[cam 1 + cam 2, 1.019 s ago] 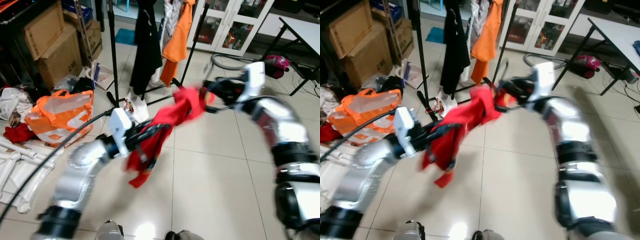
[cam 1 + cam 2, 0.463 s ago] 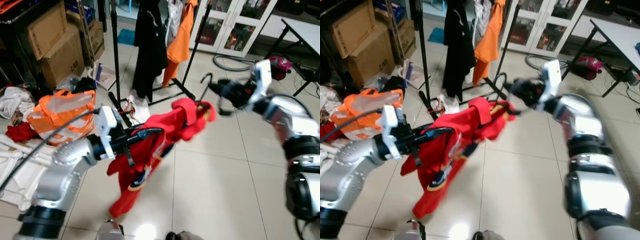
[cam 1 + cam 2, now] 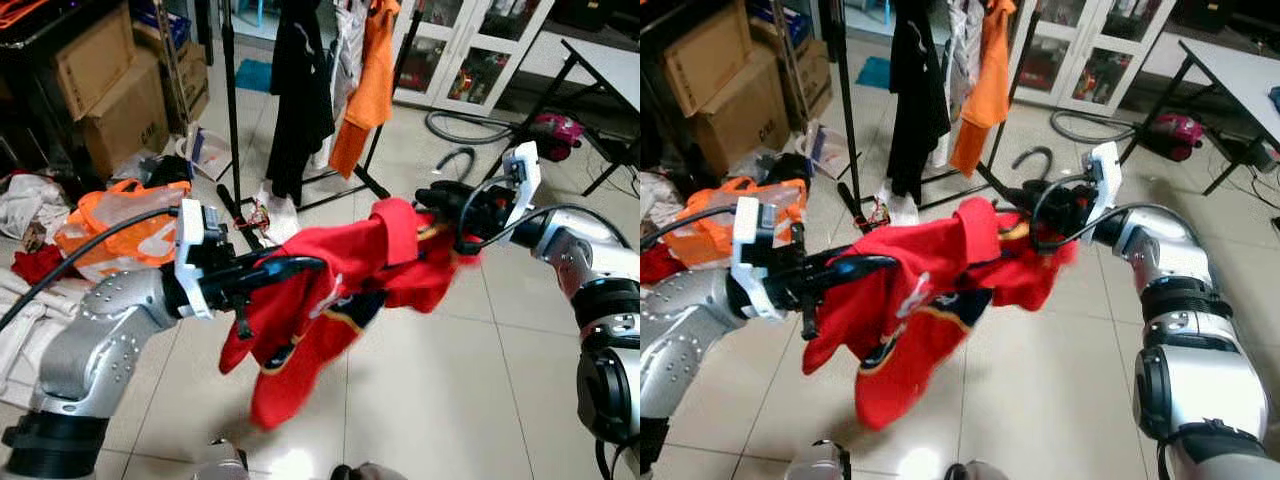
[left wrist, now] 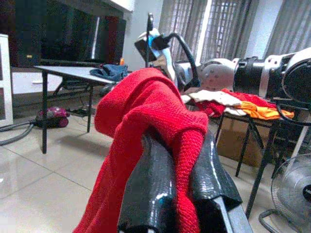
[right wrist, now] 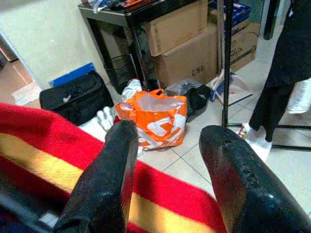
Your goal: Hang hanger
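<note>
Red knit garment with yellow stripe (image 3: pixel 330 290) slung mid-air between arms, near black clothes rack (image 3: pixel 232 100); left gripper (image 3: pixel 300 265) clamped on cloth; right gripper (image 3: pixel 432 197) fingers spread above cloth, apparently at black hanger hook (image 3: pixel 1028 160); raise hook level, approach rail slowly, keep cloth clear.

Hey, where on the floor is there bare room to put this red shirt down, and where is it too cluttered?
Bare tiles lie below the red shirt, toward the white cabinet. It is crowded by the orange bag, cardboard boxes and clothes rack.
</note>
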You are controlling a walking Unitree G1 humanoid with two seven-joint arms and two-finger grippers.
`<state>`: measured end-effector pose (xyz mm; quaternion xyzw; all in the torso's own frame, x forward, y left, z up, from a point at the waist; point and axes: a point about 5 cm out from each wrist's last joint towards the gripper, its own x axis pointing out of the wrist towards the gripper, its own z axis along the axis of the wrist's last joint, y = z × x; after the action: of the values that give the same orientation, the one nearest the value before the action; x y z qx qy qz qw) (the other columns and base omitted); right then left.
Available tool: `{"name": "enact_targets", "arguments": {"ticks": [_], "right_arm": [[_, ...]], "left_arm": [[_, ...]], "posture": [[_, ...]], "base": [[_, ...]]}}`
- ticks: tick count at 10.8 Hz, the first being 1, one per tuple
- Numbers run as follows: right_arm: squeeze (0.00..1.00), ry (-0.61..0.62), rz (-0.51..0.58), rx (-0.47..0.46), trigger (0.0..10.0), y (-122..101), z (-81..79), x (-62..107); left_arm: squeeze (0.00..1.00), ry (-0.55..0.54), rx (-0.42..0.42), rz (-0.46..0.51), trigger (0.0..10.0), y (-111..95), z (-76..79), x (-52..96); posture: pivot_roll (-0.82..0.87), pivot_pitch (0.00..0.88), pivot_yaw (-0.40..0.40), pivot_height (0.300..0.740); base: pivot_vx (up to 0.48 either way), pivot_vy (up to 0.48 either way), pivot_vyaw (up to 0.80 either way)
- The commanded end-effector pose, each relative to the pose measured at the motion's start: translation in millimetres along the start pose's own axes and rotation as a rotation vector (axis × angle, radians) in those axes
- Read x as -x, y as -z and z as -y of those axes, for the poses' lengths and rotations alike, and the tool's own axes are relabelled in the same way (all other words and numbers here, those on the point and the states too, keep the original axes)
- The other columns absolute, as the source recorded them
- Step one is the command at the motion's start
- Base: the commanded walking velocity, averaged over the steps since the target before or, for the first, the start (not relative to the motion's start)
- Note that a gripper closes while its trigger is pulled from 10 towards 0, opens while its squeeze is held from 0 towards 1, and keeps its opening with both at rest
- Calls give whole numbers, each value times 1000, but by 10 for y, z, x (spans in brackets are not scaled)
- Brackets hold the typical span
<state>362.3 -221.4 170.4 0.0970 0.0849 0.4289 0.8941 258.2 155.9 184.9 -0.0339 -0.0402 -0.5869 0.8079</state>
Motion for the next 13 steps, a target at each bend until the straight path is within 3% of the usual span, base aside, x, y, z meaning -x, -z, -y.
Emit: {"name": "enact_targets", "arguments": {"ticks": [1, 4, 7, 9, 13], "right_arm": [[0, -2, -2, -5, 10000, -5, 18, 43], [0, 2, 2, -11, 10000, -12, 40, 93], [0, 187, 87, -6, 10000, -128, 164, 141], [0, 153, 119, -44, 10000, -150, 153, 156], [0, 145, 94, -18, 10000, -250, 195, 318]], "left_arm": [[0, 70, -32, 48, 10000, -140, 64, -58], [0, 74, -19, 38, 10000, -140, 69, -48], [0, 52, -24, 23, 10000, -96, 48, -68], [0, 47, -26, 19, 10000, -70, 55, -90], [0, 20, -15, 12, 10000, -42, 24, -44]], "posture": [[116, 75, -133, 740], [111, 81, -138, 740], [102, 85, -142, 740], [95, 99, -146, 740], [87, 113, -156, 740]], "base": [[0, 0, 0], [0, 0, 0], [0, 0, 0], [0, 0, 0], [0, 0, 0]]}}
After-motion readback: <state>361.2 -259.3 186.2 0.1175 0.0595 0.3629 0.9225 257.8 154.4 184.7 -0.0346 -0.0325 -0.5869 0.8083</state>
